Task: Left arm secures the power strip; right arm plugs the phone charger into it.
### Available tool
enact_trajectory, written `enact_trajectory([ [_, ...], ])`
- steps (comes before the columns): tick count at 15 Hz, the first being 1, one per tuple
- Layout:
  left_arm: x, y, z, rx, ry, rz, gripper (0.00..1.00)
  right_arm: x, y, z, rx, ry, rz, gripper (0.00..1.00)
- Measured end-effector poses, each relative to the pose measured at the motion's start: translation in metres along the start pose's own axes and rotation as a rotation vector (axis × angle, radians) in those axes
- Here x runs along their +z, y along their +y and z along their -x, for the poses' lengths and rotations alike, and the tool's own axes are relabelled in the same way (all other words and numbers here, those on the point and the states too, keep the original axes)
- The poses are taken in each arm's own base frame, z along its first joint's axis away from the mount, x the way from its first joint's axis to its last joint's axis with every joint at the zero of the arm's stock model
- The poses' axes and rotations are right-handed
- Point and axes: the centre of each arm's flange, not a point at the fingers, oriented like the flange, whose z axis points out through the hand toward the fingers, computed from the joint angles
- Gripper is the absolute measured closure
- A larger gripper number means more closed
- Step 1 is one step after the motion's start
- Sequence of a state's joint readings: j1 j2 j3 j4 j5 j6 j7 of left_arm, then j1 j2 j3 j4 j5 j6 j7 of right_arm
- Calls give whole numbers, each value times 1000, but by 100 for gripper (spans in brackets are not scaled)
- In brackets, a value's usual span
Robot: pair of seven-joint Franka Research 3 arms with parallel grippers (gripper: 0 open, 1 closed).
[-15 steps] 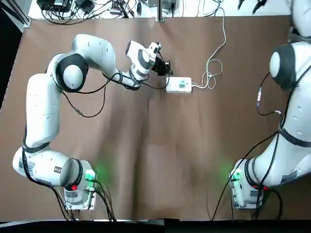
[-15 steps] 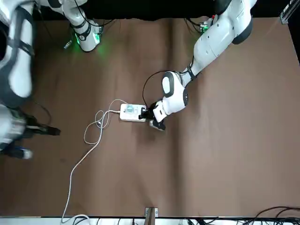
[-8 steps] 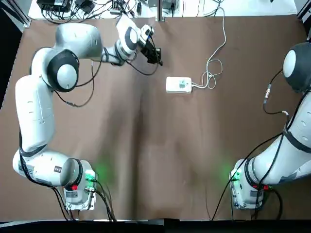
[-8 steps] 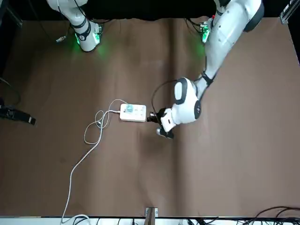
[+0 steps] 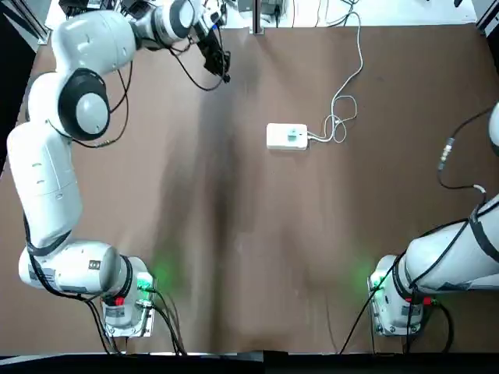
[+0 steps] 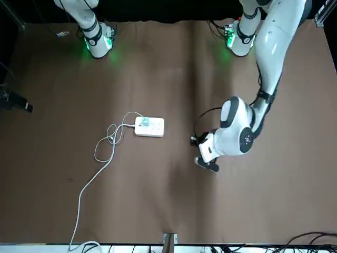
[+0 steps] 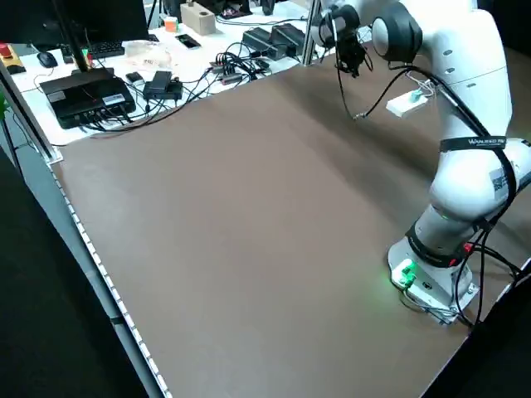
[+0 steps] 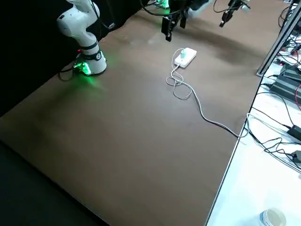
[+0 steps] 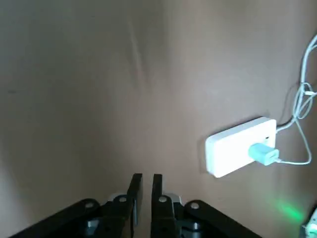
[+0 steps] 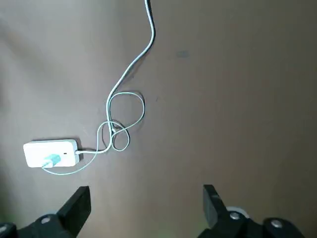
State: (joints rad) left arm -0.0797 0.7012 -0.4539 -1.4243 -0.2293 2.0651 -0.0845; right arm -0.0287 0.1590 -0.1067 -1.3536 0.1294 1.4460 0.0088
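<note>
The strip (image 9: 228,151) lies flat on the bench (image 5: 249,257), well apart from both pincers. From the left pincer (image 9: 147,176), it is to the robot's right and a little nearer the arms' bases. That pincer hangs above the bench, its fingers narrow, a slim gap between them and nothing held. The right pincer (image 10: 147,188) is raised well off to the strip's right, its fingers wide and also empty.

The charger (image 9: 263,153) sits on the strip's upper face, toward the end where the thick cord (image 10: 115,89) leaves. It appears plugged in, so the task looks done or nearly so. How deeply the prongs are seated cannot be told.

The main risk is a loose fit: if the charger is only part-way in, a tug on its thin cable (image 10: 74,172) could tilt it or draw it out. That cable loops beside and across the thick cord, so a finger snagging either one might drag both. Neither pincer steadies the strip, so a further push on the charger could make it slide or turn unless the left one braces it first. If both arms returned together, they could crowd each other over so small a block. Clearing both away without brushing the loops seems safest.
</note>
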Motion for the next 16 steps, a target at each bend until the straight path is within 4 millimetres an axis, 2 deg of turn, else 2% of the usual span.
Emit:
enact_trajectory([
  [1, -17, -6, 1, -8, 1, -23, 85, -2, 0, 5, -1, 7, -1, 0],
  [2, -37, -13, 4, -18, -5, -40, 81, -4, 0, 9, -3, 12, 1, 0],
  [7, -143, -55, 31, -91, -10, -147, 36, -8, -1, 11, -11, 34, 54, 0],
  [11, -243, -73, 58, -136, 120, -231, 2, -8, 4, 11, -3, 32, 60, 0],
  [12, -275, -76, 70, -146, 173, -264, 0, -8, 6, 11, 0, 32, 60, 0],
  [13, -299, -76, 80, -149, 210, -308, 0, -8, 6, 11, 1, 32, 60, 0],
  [16, -349, -67, 99, -134, 302, -450, 0, -8, 6, 10, 1, 35, 64, 0],
])
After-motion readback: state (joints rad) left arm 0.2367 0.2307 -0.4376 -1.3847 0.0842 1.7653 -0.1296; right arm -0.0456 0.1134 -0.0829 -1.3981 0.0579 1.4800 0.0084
